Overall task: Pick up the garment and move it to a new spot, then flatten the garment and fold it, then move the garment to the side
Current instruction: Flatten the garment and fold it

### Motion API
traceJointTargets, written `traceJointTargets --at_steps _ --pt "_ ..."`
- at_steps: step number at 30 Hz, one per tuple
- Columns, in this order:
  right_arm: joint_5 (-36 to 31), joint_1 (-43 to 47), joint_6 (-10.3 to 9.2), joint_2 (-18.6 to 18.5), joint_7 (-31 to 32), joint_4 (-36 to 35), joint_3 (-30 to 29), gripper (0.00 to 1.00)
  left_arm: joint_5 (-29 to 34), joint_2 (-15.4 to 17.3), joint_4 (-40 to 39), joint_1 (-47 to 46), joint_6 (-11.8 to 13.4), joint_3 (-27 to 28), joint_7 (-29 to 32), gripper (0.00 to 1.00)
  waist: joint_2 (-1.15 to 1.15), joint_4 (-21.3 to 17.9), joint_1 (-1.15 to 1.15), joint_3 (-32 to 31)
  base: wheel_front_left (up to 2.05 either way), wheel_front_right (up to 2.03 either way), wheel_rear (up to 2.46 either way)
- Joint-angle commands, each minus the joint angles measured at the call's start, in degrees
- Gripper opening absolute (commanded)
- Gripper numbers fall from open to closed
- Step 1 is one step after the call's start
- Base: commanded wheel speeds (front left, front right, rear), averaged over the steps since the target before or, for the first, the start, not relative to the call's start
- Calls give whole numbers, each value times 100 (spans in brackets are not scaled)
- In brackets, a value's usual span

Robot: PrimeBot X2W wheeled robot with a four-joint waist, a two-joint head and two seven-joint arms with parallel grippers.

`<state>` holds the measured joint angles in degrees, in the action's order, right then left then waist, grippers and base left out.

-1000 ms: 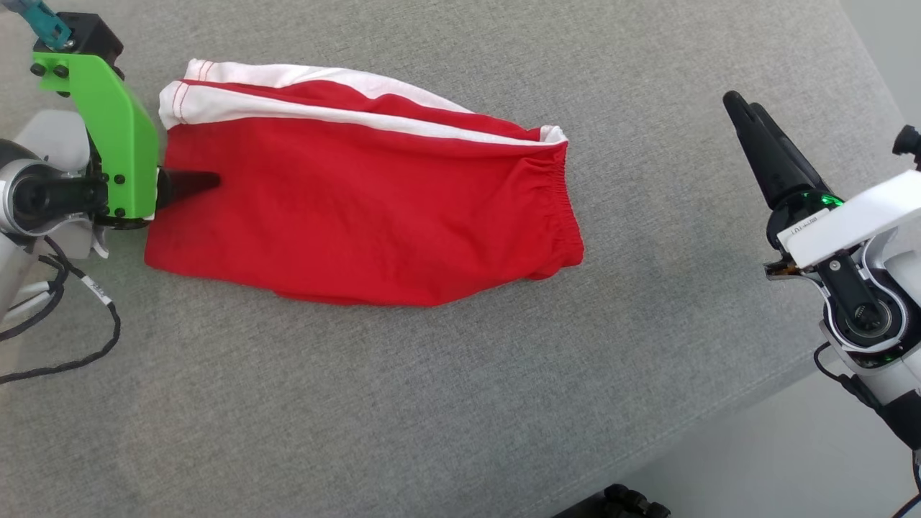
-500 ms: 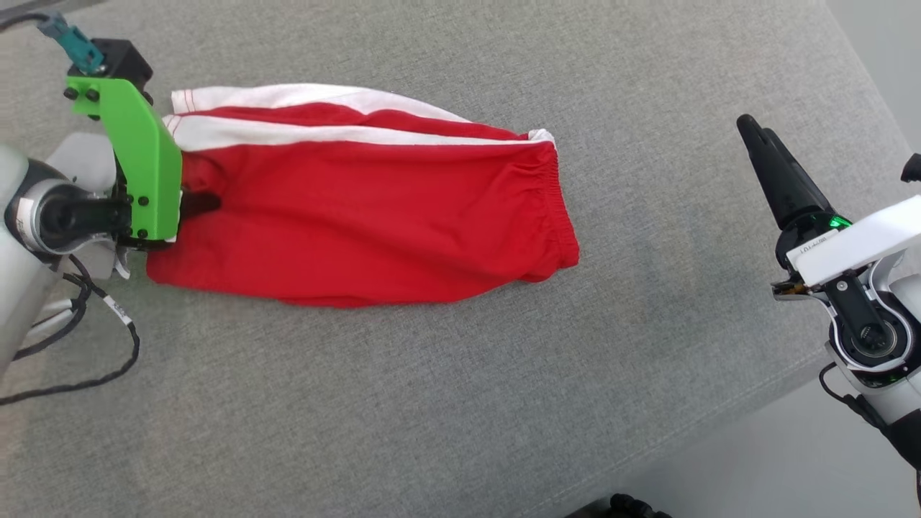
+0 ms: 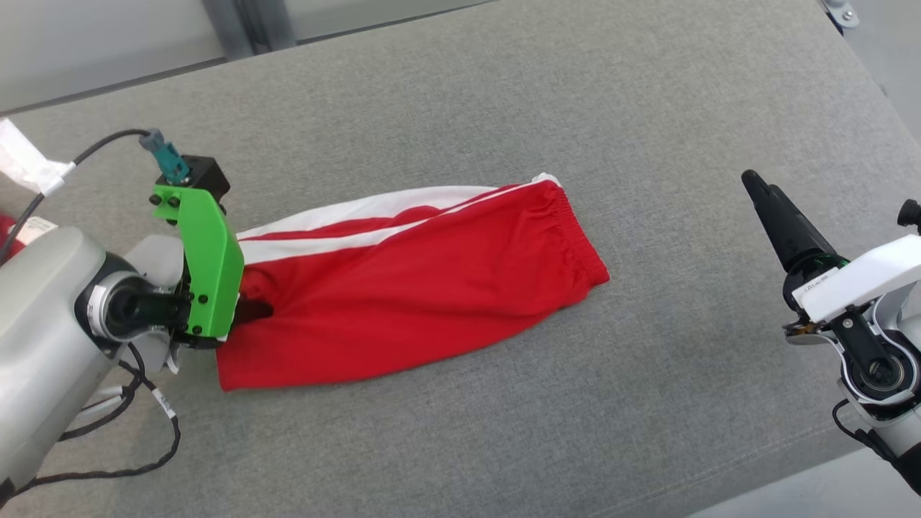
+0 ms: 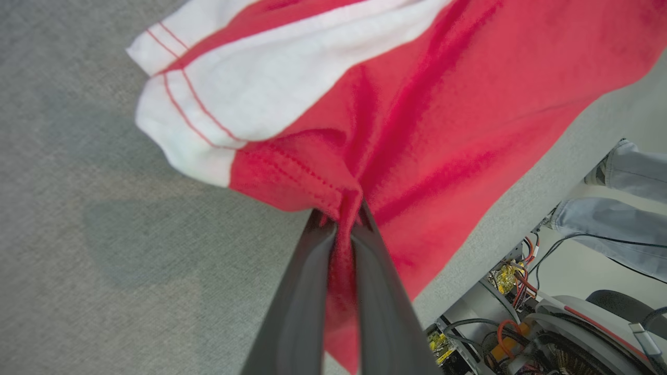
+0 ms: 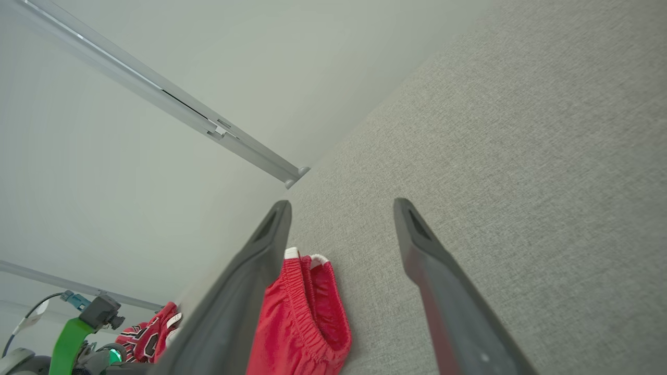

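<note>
While the shorts [image 3: 417,288] lie on the table [image 3: 504,432], apparently folded, in the head view, only the move aside seems left. Left wrist view: left gripper [image 4: 341,224] clenched on their hem [image 4: 292,169]. Right wrist view: right gripper [image 5: 341,208] spread, empty.

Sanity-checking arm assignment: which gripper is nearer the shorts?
Left. The left gripper has its jaws shut on the shorts at the leg end. The right gripper is open, off to the right beyond the waistband, touching no cloth.
</note>
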<state>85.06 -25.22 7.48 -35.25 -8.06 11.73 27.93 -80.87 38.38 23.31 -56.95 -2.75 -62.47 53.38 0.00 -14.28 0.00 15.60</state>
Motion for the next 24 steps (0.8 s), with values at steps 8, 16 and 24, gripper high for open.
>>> traceJointTargets --at_steps 8,16,24 --pt "-53 194 3 29 116 72 -49 100 -186 164 -315 674 229 6 -291 100 0 488 0 -467 0 0 0" --pt "-203 388 3 34 170 126 -78 100 -11 302 -342 812 221 63 -678 100 0 599 0 -794 0 0 0" --pt "-1501 545 3 358 -510 233 -205 100 882 718 -1046 1303 706 886 -3662 100 0 772 0 -1266 0 0 0"
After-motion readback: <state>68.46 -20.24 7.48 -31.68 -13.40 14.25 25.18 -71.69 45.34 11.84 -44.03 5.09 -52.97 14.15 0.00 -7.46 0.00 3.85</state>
